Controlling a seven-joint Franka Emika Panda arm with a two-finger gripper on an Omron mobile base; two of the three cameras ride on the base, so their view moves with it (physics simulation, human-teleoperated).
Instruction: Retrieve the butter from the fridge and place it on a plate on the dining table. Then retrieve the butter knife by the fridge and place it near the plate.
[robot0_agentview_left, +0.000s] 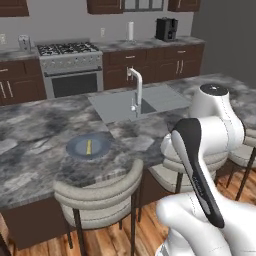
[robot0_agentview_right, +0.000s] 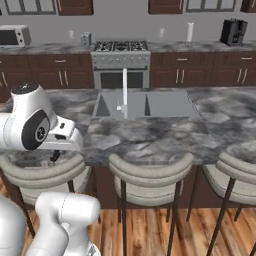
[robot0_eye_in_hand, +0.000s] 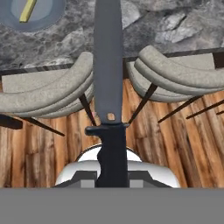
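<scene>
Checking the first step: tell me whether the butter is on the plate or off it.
On it. The yellow butter lies inside the plate on the table, near its middle.

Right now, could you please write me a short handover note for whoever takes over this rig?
Pincer: shut on the butter knife, held by its dark handle, blade pointing toward the dining table above the stools.
Butter: lying on the plate on the table.
Done: butter plated; knife picked up.
Left: carry the knife over the table and set it down near the plate.
</scene>
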